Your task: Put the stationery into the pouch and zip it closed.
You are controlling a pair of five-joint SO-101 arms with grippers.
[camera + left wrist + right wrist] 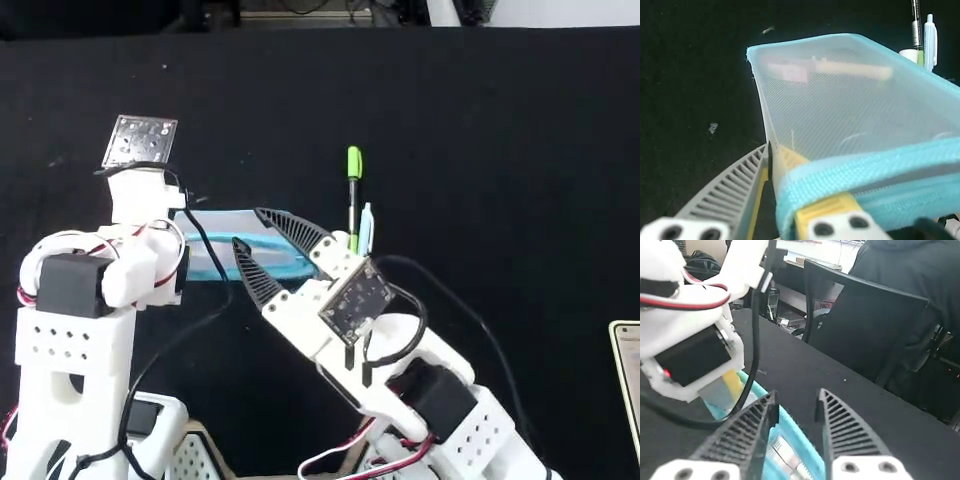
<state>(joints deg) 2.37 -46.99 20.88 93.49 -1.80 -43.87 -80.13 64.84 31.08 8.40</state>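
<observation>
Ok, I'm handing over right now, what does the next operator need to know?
Left tool is shut on the pouch at its end.
Right tool is open, above the pouch.
Done: a pale stick and a small block show through the mesh, inside.
Green pen and blue pen lie on the table beyond the pouch.
To do: load both pens, then zip closed.

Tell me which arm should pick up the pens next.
Probably right. The right pincer is open above the pouch, close to the green pen and blue pen. The left pincer is clamped on the pouch's end.
</observation>
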